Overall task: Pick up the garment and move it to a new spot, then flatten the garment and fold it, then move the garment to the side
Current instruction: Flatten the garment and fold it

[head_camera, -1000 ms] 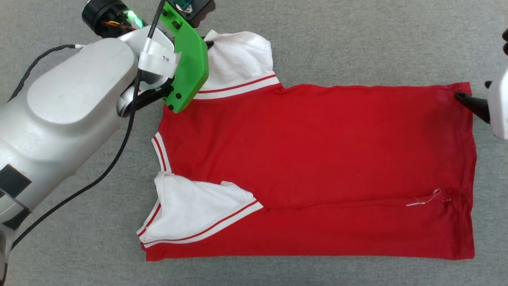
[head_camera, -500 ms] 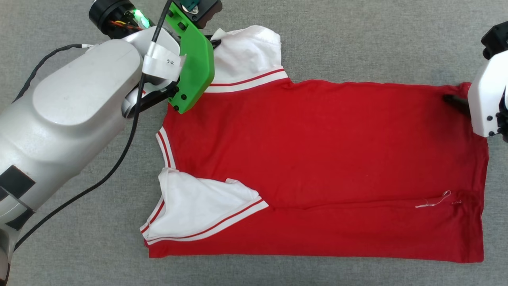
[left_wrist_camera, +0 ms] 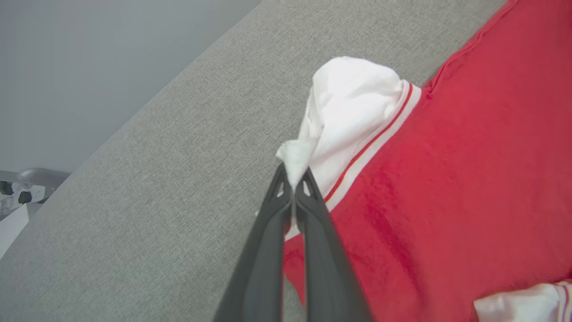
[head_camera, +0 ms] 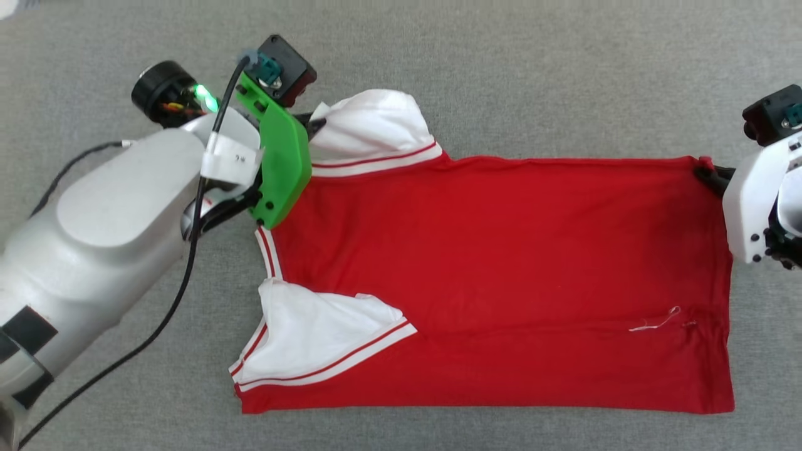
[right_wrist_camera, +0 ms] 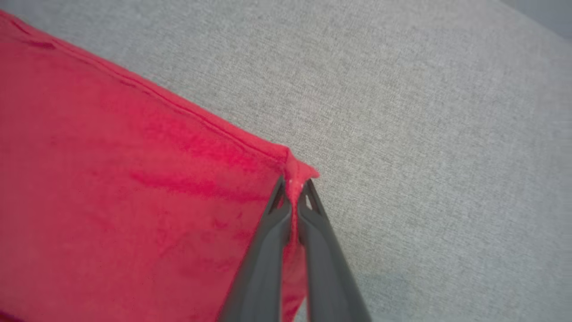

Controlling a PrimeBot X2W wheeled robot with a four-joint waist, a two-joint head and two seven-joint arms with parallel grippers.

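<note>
1. While the shirt (head_camera: pixel 501 275) lies spread on the grey cloth surface (head_camera: pixel 532 75), both grippers hold it along its far edge.
2. It lies sideways in the head view, with the neck and white sleeves toward the robot's left and the hem toward its right. The side facing up is plain red.
3. The left gripper (head_camera: pixel 316 122) is clenched on the tip of the far sleeve (head_camera: pixel 369 128). In the left wrist view its fingers (left_wrist_camera: pixel 268 241) press together with a tuft of white cloth pinched between the tips. That sleeve is bunched and drawn toward them.
4. The right gripper (head_camera: pixel 705 172) is clamped on the far hem corner. In the right wrist view its fingers (right_wrist_camera: pixel 321 250) meet on a puckered point of red cloth, and the far side edge runs away from it, taut and straight.
5. The near sleeve (head_camera: pixel 313 332) is folded inward onto the red body, with its striped trim lying on a slant.
6. A long crease runs across the body close to the near edge, and a loose white thread (head_camera: pixel 655 322) sits near the hem.
7. A green bracket (head_camera: pixel 282 169) on the left wrist covers the far shoulder in the head view, and a black cable (head_camera: pixel 175 300) trails along that arm.
</note>
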